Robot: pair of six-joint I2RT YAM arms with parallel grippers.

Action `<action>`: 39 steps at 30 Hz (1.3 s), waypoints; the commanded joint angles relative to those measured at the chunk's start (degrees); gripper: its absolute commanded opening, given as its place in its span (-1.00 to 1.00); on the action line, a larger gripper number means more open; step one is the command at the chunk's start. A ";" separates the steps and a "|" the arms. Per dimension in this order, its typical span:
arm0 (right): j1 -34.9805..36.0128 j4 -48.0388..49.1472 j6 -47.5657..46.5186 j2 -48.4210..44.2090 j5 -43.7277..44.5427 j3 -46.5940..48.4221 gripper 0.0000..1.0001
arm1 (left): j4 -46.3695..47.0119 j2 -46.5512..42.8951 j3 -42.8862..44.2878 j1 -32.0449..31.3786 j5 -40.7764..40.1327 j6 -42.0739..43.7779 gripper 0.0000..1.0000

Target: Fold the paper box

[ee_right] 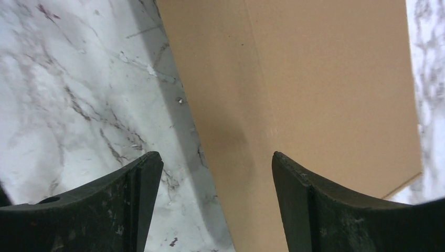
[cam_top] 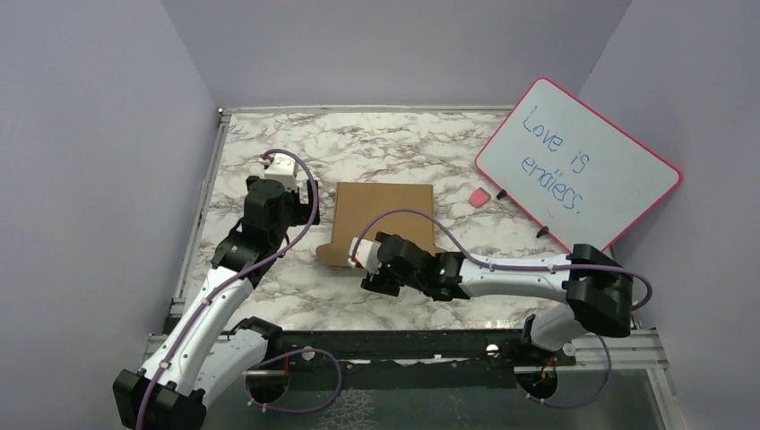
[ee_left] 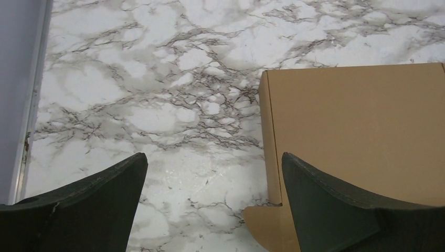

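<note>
The paper box [cam_top: 384,213] is a flat brown cardboard shape on the marble table, with a rounded flap at its near left corner [ee_left: 265,226]. My left gripper [cam_top: 289,199] is open and empty just left of the box. In the left wrist view [ee_left: 214,210] its right finger is over the box's left side [ee_left: 357,131] and its left finger is over bare marble. My right gripper [cam_top: 369,269] is open at the box's near edge. In the right wrist view [ee_right: 216,205] it straddles a cardboard edge [ee_right: 315,89] that casts a shadow on the table.
A pink-rimmed whiteboard [cam_top: 578,166] with blue writing leans at the back right. A small pink eraser [cam_top: 479,197] lies beside it. A metal rail [cam_top: 202,206] runs along the table's left edge. Purple walls enclose the table on three sides.
</note>
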 commanded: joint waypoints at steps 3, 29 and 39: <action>4.64 3.00 -8.93 5.96 17.74 1.53 0.58 | 0.48 -2.16 0.14 2.34 -4.93 0.57 0.98; 6.81 10.76 -13.92 10.72 24.29 0.35 -0.53 | 1.34 -4.57 -0.50 5.83 -2.33 0.36 0.95; 6.81 1.96 -12.36 4.54 21.31 2.76 -0.98 | 2.05 -6.39 -0.66 5.83 -1.29 0.24 0.95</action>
